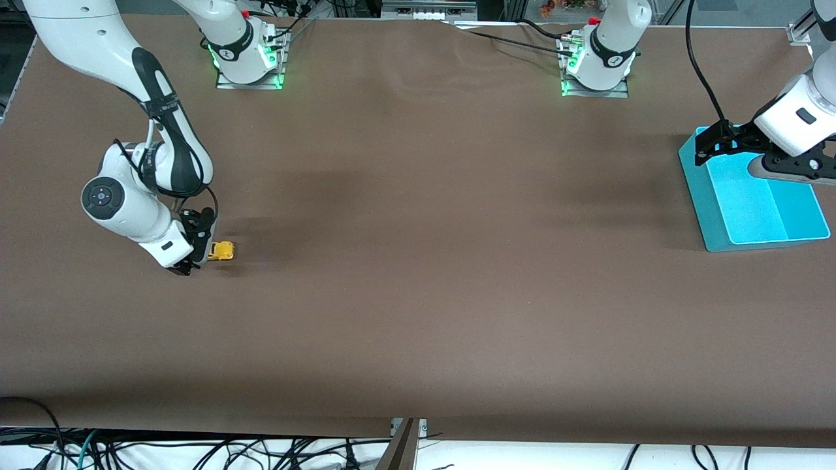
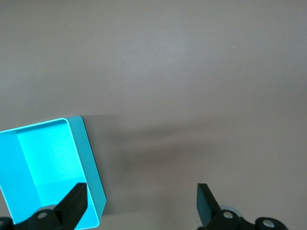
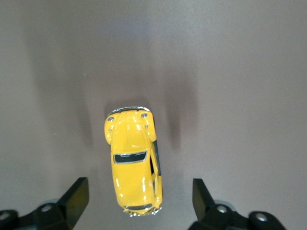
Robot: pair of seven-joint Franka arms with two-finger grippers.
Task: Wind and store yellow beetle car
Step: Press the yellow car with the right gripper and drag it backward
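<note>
The yellow beetle car (image 1: 223, 250) (image 3: 133, 163) stands on its wheels on the brown table, toward the right arm's end. My right gripper (image 1: 198, 247) (image 3: 140, 194) is down at the table, open, with one finger on each side of one end of the car and a gap on both sides. At the left arm's end my left gripper (image 1: 704, 149) (image 2: 142, 197) hangs open and holds nothing. It is over the turquoise bin's (image 1: 697, 192) (image 2: 89, 158) edge that faces the table's middle.
The bin's inside shows nothing in it. The arms' bases (image 1: 249, 59) (image 1: 597, 62) stand along the table's edge farthest from the front camera. Cables (image 1: 196, 454) lie below the table's near edge.
</note>
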